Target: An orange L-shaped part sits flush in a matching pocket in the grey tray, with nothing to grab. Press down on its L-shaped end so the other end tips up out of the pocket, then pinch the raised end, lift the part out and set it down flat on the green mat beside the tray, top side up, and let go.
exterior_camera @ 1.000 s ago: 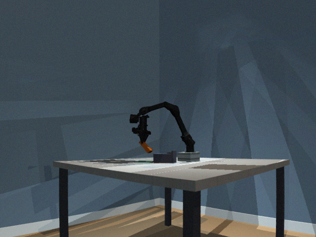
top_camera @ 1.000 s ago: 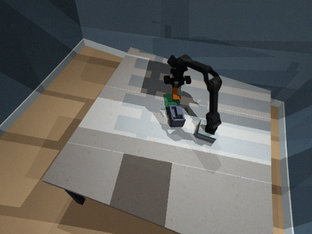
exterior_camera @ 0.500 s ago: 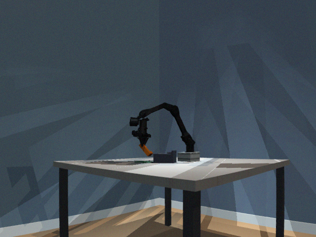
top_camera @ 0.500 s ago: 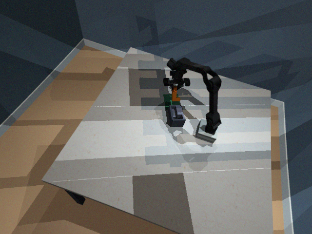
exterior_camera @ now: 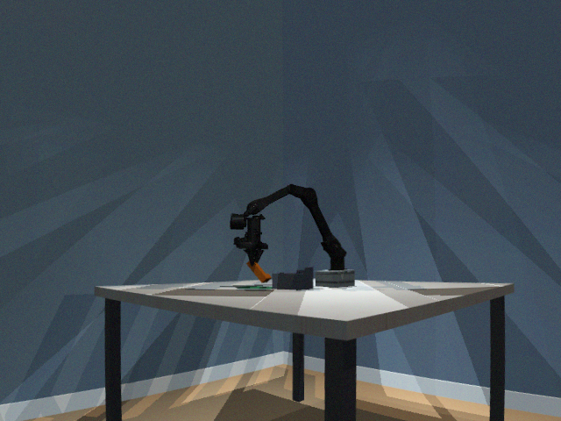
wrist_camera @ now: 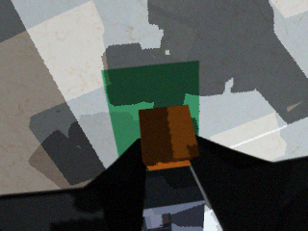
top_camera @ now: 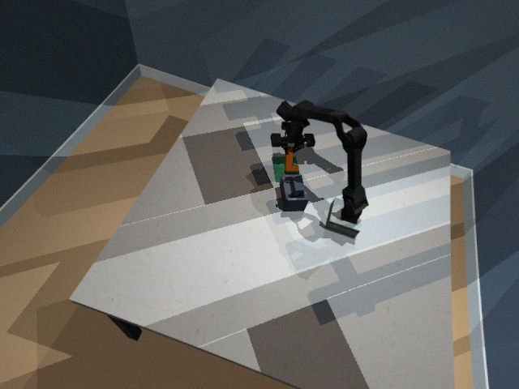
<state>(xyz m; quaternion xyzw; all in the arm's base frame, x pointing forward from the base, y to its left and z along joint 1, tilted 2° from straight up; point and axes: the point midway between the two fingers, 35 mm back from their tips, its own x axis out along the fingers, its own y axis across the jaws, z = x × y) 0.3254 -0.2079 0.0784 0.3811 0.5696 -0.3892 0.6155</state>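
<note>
Black arm (exterior_camera: 312, 212) arched over table (exterior_camera: 316, 312), gripper (exterior_camera: 254, 259) pointing down and clamped on orange part (exterior_camera: 259, 270), part tilted, lower end just above green mat (exterior_camera: 253, 286), grey tray (exterior_camera: 294, 279) beside mat, arm base (exterior_camera: 335, 277) behind tray

Arm arched; gripper (exterior_camera: 254, 261) clamped, pointing down

You are looking at a bare test room rather than a home or shop. A square table (exterior_camera: 316, 312) on dark legs stands alone in a corner where two plain blue-grey walls (exterior_camera: 136, 113) meet. Under the table runs a wood floor (top_camera: 50, 209) edged by a pale skirting board (exterior_camera: 408, 385). The only fixture on the table is the black arm (exterior_camera: 316, 217), bolted near its middle.
</note>
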